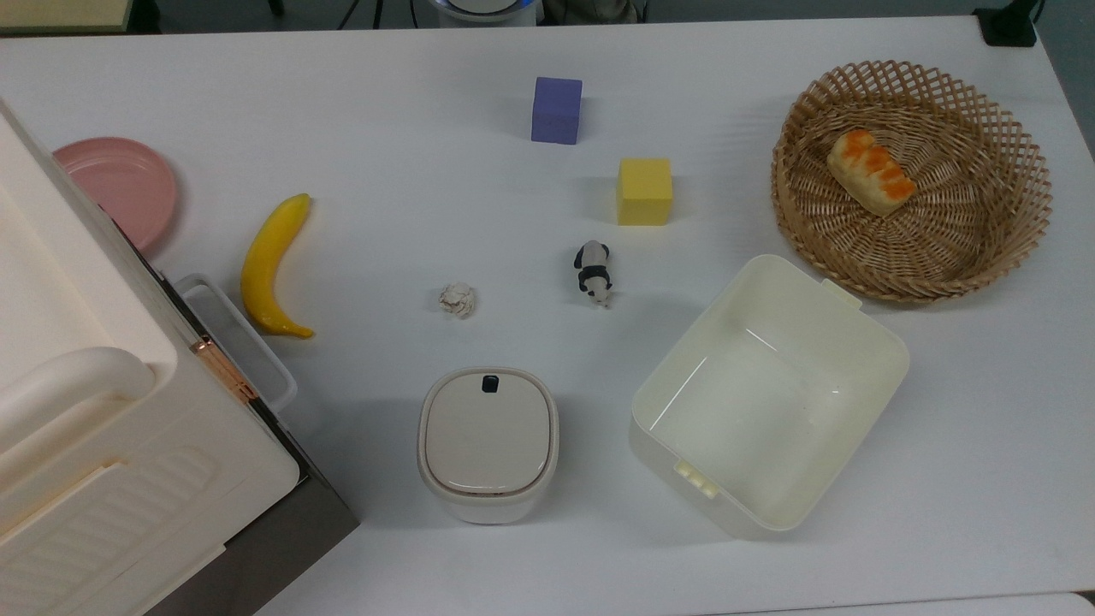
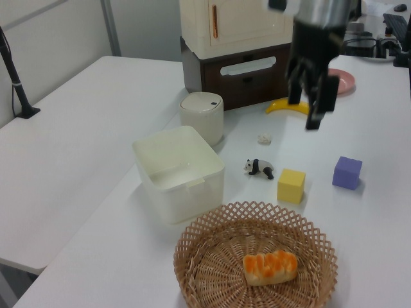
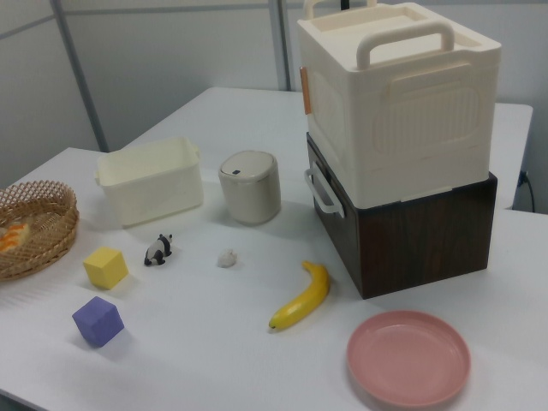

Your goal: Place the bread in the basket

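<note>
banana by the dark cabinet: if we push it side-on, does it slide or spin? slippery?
The banana is curved and lies flat on the smooth white table, so a push off its middle would likely pivot it rather than slide it straight. Its glossy yellow skin suggests a hard, somewhat slippery surface. It probably won't roll.

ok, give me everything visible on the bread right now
The bread is a small oblong toy loaf with pale cream sides and a glossy orange-brown segmented top. It lies flat, top up, on the woven base of the wicker basket, off-centre toward the top view's upper left. Only the basket touches it.
</note>
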Available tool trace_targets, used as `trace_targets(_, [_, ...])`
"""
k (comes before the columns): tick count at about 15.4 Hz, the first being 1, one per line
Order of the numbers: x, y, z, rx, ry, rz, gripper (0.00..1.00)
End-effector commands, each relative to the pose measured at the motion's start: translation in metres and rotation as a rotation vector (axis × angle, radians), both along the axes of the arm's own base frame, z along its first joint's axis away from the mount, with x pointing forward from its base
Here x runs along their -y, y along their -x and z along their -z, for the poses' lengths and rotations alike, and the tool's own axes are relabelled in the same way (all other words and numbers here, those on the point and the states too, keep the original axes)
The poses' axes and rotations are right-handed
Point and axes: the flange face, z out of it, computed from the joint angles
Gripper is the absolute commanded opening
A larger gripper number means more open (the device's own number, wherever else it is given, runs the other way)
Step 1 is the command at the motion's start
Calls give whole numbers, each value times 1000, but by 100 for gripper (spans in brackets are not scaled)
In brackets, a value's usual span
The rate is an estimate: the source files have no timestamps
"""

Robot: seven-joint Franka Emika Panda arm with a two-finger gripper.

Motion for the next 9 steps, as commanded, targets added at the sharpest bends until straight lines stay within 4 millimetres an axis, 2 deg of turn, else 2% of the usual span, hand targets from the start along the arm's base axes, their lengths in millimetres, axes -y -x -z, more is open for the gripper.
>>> trace_targets(1, [42,12,-6,-50,25,22,100])
trace_targets(4, [81,15,-15,-97,49,71,100])
trace_targets(7, [123,4,-4,-161,103,150,100])
trace_targets(9, [162,-10,1,-192,123,232,100])
